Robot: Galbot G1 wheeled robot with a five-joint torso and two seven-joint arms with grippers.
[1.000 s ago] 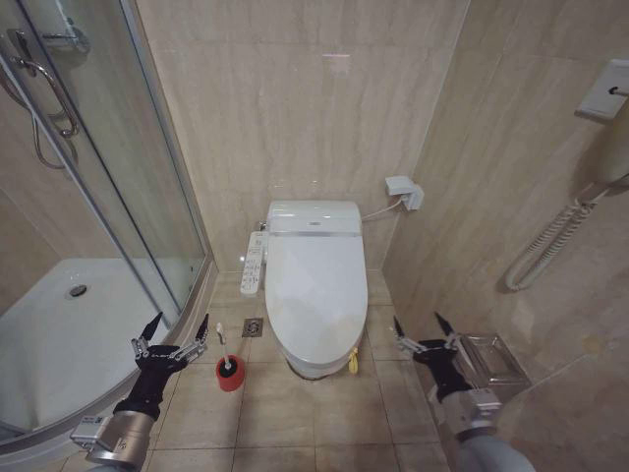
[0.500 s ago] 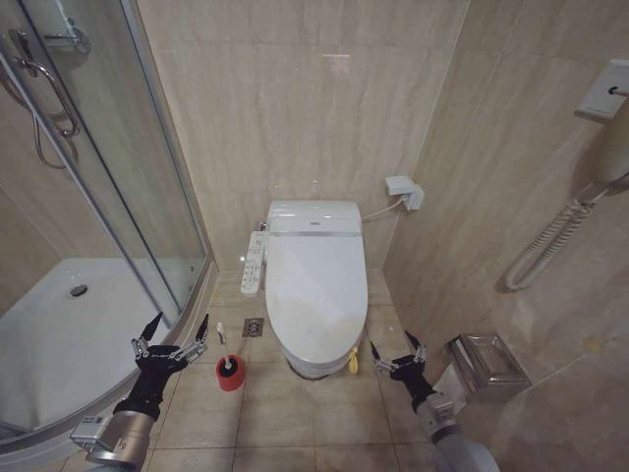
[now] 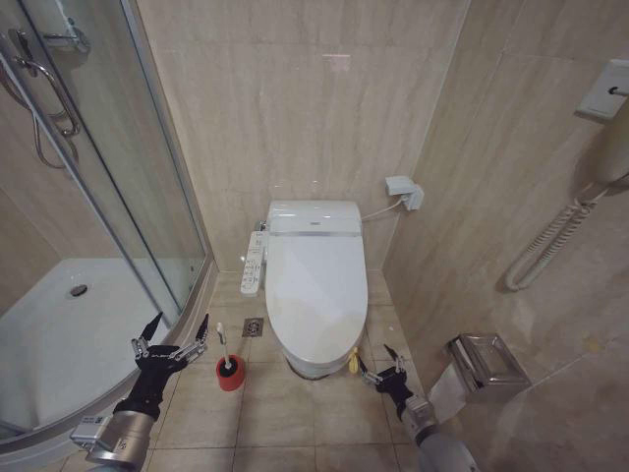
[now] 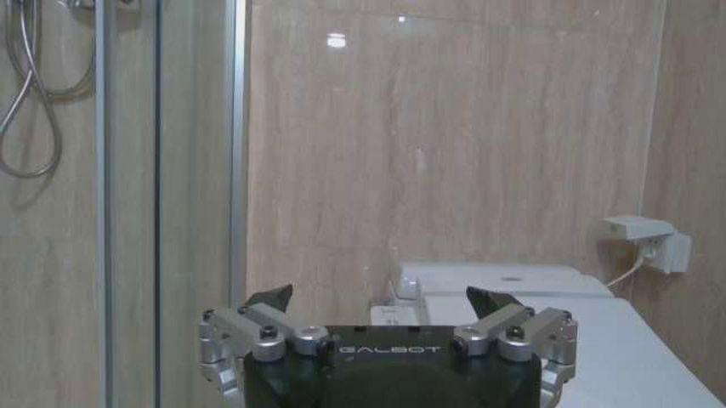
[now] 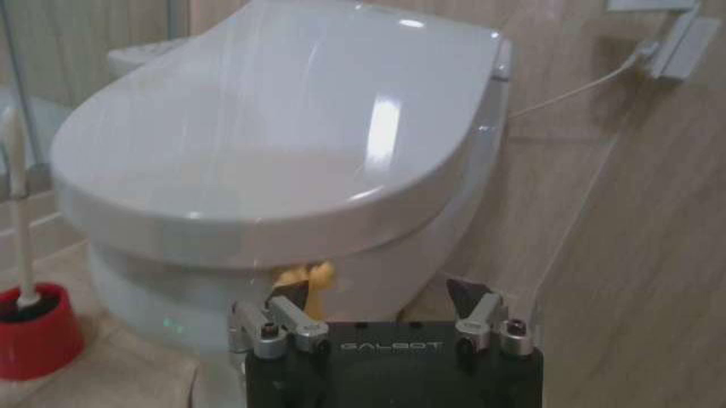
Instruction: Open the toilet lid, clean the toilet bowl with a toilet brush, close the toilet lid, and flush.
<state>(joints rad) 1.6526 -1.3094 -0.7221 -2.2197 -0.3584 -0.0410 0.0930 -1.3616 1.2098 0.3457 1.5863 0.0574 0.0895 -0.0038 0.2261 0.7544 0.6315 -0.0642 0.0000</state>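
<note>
Looking down from the head camera, I see the toilet lid (image 3: 316, 290) shut flat over the toilet bowl (image 3: 313, 368). My right gripper (image 3: 378, 367) hangs low beside the bowl's front right corner, jaws released and empty. My left gripper (image 3: 174, 335) hovers left of the bowl, jaws spread and empty, near the toilet brush (image 3: 224, 351) standing in its red holder (image 3: 230, 375) on the floor.

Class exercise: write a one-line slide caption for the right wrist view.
Open right gripper low before the closed toilet lid, with the toilet brush standing in its red holder beside the toilet bowl.
</note>
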